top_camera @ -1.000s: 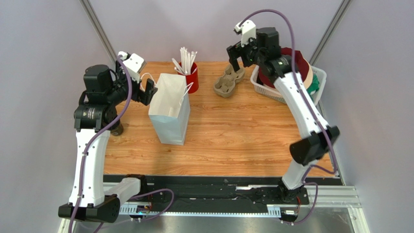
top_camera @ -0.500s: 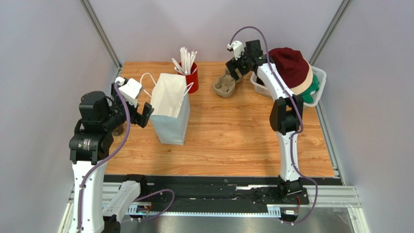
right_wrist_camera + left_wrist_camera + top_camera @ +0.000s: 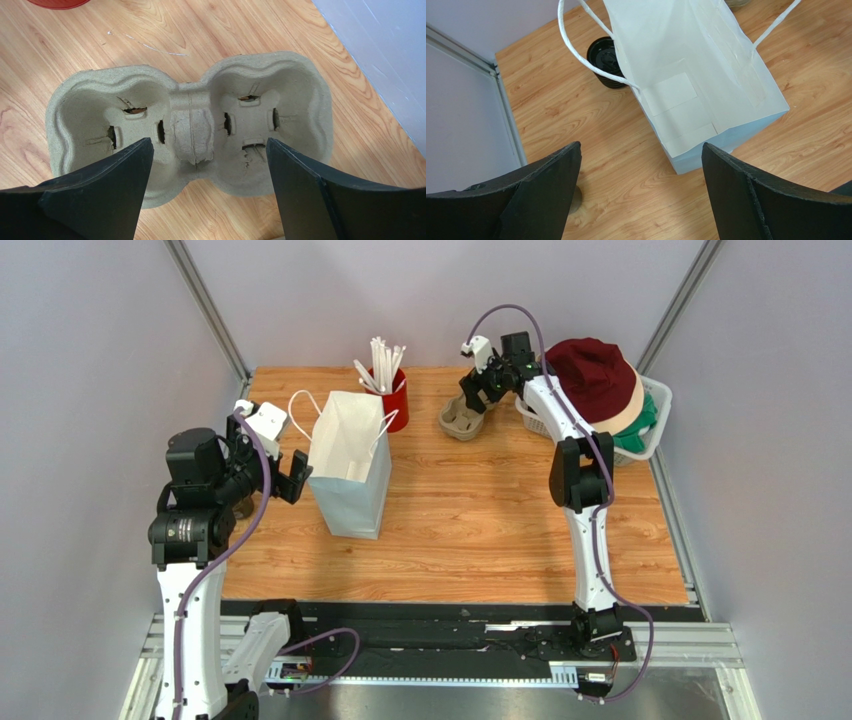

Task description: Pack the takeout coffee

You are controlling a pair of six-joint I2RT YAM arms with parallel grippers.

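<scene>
Brown paper is all that shows of the takeout coffee [image 3: 576,198]. It is a thin sliver of cup wall standing on the wooden table [image 3: 591,150] near the table's left edge. In the left wrist view it peeks out from behind the finger on the picture's left side, and its lid is hidden there. The cup sits outside the left gripper [image 3: 641,147], not between the fingers; whether it touches that finger cannot be told.

The left gripper is spread wide and holds nothing. It hangs over the wood just beside the base of the white paper bag [image 3: 706,75]. The bag stands upright with its mouth open, and one handle loops in front of a squat black round piece [image 3: 607,62] on the table beside it.

Well apart, at the far side of the table, the right gripper [image 3: 210,142] is also spread wide and empty. It is poised over the pulp two-cup carrier [image 3: 192,120], with a finger toward each well. A red cup of white straws [image 3: 393,400] stands between bag and carrier near the back edge. A white basket [image 3: 655,390] piled with cloth sits to the carrier's right.
</scene>
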